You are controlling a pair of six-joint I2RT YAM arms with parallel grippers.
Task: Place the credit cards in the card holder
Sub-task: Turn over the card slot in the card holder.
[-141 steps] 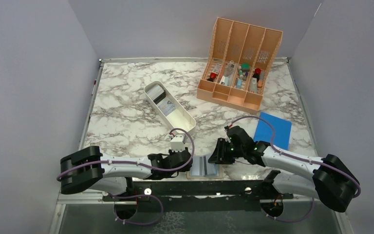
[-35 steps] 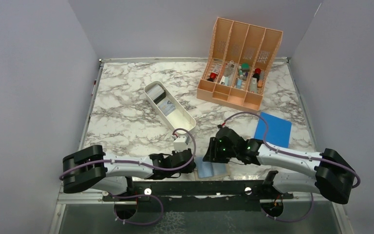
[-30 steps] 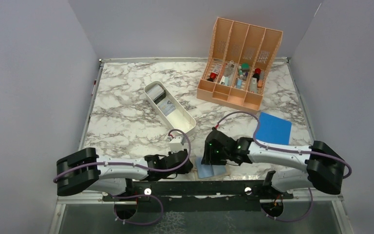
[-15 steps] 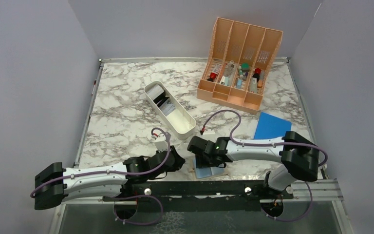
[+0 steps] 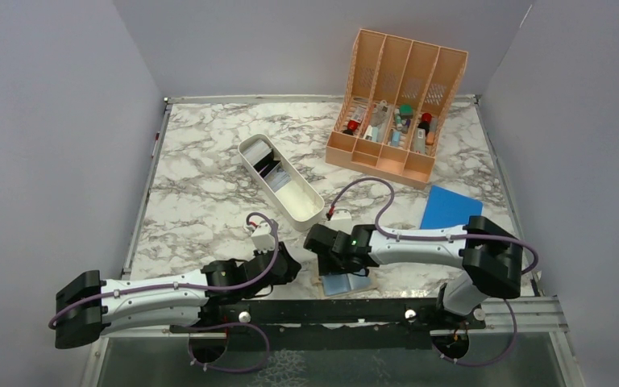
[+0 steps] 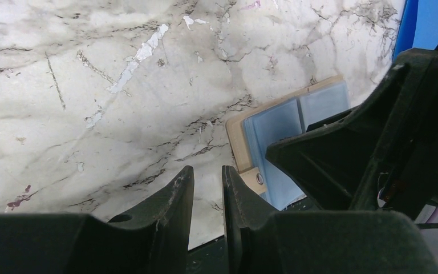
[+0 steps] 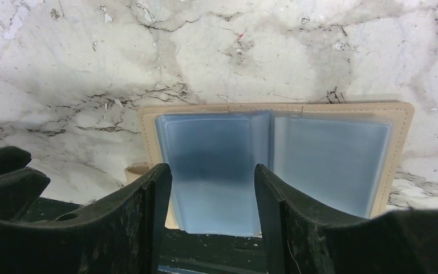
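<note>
The left gripper point(image 6: 208, 171) sits low over the marble table point(image 6: 91, 85), fingers narrowly parted with nothing between them. Ahead of it and well apart, the white oblong tray point(image 5: 300, 197) holds the credit cards point(image 5: 272, 171). Just to its right, the right gripper point(image 7: 211, 168) is empty, fingers spread wide, directly above the card holder point(image 7: 325, 157); whether they touch cannot be judged. The card holder lies open and flat, blue-grey pockets upward within a tan border, its left pocket between those fingers. To the right of that gripper lies a bright-blue rectangle point(image 5: 451, 208). Far ahead stands the peach slotted organizer point(image 5: 395, 81).
</note>
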